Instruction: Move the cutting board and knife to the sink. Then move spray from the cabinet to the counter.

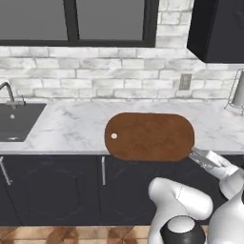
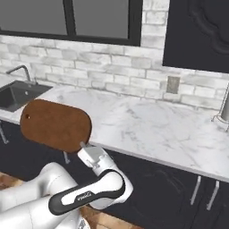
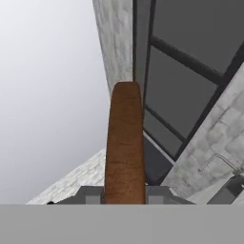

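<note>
White marble counter lies below; the gripper pinches the cutting board's end, likely carrying it to the sink.

The white marble counter holds the recessed sink at its left end.
</note>
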You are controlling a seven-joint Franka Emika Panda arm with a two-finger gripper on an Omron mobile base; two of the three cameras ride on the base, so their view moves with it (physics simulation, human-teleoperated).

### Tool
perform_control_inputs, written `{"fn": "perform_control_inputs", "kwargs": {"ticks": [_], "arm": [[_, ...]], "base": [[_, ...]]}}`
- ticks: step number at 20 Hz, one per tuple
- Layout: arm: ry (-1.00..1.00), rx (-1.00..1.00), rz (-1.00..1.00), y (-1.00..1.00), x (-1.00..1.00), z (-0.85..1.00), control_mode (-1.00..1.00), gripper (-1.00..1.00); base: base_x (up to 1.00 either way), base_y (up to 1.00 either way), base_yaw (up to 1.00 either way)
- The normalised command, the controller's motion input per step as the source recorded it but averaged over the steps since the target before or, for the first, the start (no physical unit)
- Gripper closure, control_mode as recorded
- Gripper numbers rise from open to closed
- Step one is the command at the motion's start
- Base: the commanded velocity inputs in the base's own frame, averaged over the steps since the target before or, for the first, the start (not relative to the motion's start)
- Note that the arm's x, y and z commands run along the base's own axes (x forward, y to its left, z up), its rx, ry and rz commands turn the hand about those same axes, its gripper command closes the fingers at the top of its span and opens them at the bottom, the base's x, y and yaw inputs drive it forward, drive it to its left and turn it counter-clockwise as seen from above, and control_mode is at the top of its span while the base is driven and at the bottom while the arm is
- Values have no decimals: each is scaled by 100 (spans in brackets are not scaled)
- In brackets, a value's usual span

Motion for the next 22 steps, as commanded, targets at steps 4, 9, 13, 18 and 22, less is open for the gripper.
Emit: {"fn": "perform_control_inputs", "kwargs": {"ticks": [4, 9, 13, 18, 22], "arm": [[0, 0, 0, 0, 0, 0, 100, 100], [0, 0, 0, 0, 0, 0, 100, 100], [0, 0, 0, 0, 0, 0, 100, 100], [0, 0, 0, 0, 0, 0, 100, 100], [0, 0, 0, 0, 0, 0, 100, 100]], "base": [[65, 100, 7], [77, 100, -1], [63, 90, -11], [42, 75, -9], [40, 13, -6]]}}
